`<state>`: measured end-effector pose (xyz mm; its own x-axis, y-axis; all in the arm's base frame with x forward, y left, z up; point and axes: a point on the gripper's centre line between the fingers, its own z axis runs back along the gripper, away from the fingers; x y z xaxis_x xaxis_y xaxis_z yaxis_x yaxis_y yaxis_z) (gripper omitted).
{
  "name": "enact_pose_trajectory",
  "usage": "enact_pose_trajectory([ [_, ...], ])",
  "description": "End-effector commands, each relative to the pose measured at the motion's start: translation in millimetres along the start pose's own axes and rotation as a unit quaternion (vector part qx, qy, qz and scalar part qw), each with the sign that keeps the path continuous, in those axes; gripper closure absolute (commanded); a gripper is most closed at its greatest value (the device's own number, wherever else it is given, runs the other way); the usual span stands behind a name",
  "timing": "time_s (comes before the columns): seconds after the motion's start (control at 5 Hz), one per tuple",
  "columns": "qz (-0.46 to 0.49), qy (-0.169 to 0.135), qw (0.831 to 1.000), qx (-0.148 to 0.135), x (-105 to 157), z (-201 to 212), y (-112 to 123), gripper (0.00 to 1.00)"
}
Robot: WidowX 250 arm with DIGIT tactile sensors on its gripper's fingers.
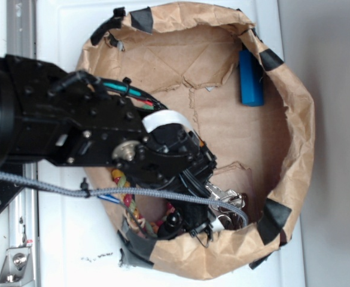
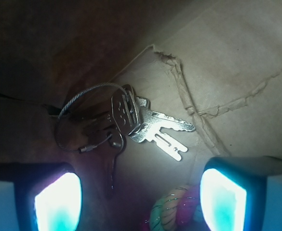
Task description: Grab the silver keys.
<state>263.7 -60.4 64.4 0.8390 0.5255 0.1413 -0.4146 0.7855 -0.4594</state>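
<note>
The keys (image 2: 141, 120) lie on the brown paper floor of the bag (image 1: 294, 119), near its lower rim, on a wire ring (image 2: 83, 118), blades pointing away from the ring. The gripper (image 2: 141, 192) hangs over them with fingers (image 2: 59, 202) spread wide, nothing between them, keys just beyond the tips; a coloured rope (image 2: 172, 211) sits in the gap's lower edge. A blue object (image 1: 250, 78) lies well apart at the bag's far side, against the brown paper wall.
</note>
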Motion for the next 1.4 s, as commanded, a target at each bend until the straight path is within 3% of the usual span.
enact_pose_trajectory([
  [0.0, -0.015, -0.012, 1.0, -0.013, 3.6, 6.6, -6.3, 0.0],
  [0.4, 0.033, -0.065, 0.997, -0.037, 31.9, -8.8, -26.3, 0.0],
  [0.8, 0.039, -0.063, 0.996, -0.052, 30.9, -12.8, -33.0, 0.0],
  [1.2, 0.048, -0.073, 0.99, -0.112, 33.2, 7.3, -32.4, 0.0],
])
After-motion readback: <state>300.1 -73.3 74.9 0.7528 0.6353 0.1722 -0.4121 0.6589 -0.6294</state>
